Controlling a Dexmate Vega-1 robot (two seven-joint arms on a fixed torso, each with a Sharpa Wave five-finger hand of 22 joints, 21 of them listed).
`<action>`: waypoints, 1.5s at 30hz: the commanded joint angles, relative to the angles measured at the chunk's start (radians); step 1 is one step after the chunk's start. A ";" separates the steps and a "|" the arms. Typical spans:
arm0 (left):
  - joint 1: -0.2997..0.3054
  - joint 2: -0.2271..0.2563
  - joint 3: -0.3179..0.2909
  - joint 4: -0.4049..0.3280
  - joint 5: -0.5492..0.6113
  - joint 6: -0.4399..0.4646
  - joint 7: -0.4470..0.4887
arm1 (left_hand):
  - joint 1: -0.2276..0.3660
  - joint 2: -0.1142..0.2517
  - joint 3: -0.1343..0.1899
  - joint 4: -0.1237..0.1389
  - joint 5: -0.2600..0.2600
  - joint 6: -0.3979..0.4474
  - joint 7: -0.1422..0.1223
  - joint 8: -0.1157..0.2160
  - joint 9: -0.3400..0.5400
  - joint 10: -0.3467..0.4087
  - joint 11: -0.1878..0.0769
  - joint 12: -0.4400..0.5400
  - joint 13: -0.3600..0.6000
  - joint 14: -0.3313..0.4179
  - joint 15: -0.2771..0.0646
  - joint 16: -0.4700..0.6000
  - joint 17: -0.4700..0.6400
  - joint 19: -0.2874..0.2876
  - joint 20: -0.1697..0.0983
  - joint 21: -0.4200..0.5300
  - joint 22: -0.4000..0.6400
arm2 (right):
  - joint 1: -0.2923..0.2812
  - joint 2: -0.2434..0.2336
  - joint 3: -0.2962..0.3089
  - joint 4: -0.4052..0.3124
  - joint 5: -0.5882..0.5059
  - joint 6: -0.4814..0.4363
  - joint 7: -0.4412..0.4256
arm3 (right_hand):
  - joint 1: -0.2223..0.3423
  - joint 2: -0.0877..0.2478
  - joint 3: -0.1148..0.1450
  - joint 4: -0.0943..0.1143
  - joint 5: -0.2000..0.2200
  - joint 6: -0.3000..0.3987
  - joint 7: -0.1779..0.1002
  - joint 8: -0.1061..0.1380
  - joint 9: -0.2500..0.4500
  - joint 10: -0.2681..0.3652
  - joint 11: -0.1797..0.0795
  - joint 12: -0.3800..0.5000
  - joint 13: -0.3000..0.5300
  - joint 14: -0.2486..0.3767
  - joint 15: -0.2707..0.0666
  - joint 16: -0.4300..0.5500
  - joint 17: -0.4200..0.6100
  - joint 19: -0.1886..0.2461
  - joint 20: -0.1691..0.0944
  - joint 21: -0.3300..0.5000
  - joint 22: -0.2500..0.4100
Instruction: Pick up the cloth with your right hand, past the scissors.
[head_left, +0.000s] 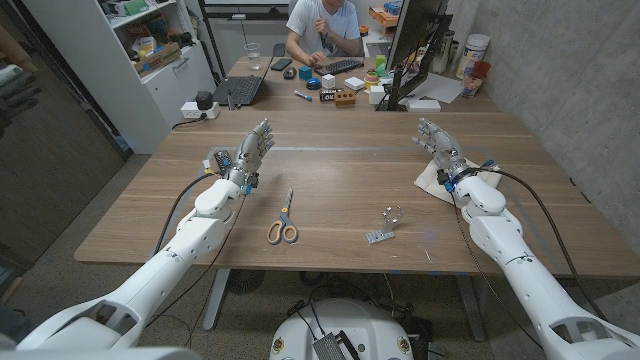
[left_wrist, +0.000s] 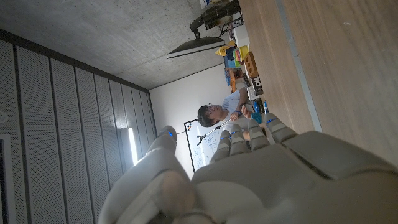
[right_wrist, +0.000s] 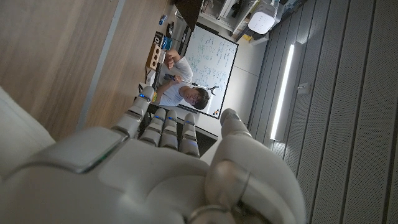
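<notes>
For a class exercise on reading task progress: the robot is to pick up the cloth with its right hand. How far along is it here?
Nothing looks done yet. The cloth lies on the table, partly under the right hand, whose fingers are extended, gripping nothing. That hand is well above the cloth and has not closed on it. Lowering the hand, grasping and lifting remain. The left hand is open, and the scissors lie untouched.

Wooden table (head_left: 340, 190), grey concrete wall (head_left: 560, 60) (right side), white shelving (head_left: 150, 50), whiteboard (right_wrist: 211, 62).

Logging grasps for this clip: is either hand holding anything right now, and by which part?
Nothing is held. The left hand and right hand are both open; the cloth lies under the right wrist.
</notes>
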 joint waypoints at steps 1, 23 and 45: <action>-0.004 -0.001 0.000 0.001 0.001 -0.009 -0.005 | 0.009 0.002 0.007 -0.003 0.006 0.003 0.008 0.005 0.001 -0.001 0.005 0.005 0.006 -0.001 0.007 0.006 0.002 0.000 0.009 0.005 0.003 | -0.036 -0.010 0.037 -0.065 -0.077 -0.010 -0.020 | 0.015 -0.002 0.002 -0.009 0.007 0.003 -0.013 0.009 0.003 0.002 -0.009 0.003 0.005 0.003 -0.005 -0.003 -0.001 0.002 0.010 -0.005 0.003; -0.009 -0.001 0.001 0.005 0.001 -0.006 -0.010 | 0.008 0.002 0.007 -0.005 0.006 0.006 0.005 0.005 0.001 -0.001 0.005 0.005 0.006 0.000 0.007 0.006 0.002 0.000 0.010 0.005 0.003 | -0.142 -0.146 0.047 -0.224 -0.289 -0.063 -0.132 | 0.049 -0.013 0.010 -0.031 0.007 0.008 -0.027 0.009 0.004 -0.005 -0.022 0.000 0.006 -0.009 -0.014 -0.012 -0.017 -0.002 0.029 -0.026 0.003; 0.004 0.003 0.004 -0.012 0.000 -0.005 -0.013 | 0.006 0.003 0.008 -0.008 0.006 0.009 0.004 0.005 0.000 -0.001 0.006 0.004 0.006 0.000 0.007 0.006 0.002 0.000 0.011 0.005 0.003 | -0.316 -0.317 0.074 -0.424 -0.530 -0.150 -0.275 | 0.098 -0.028 0.019 -0.042 0.010 0.062 -0.065 0.023 0.005 0.026 -0.042 0.010 0.007 0.012 -0.043 -0.007 -0.038 0.007 0.045 -0.053 0.003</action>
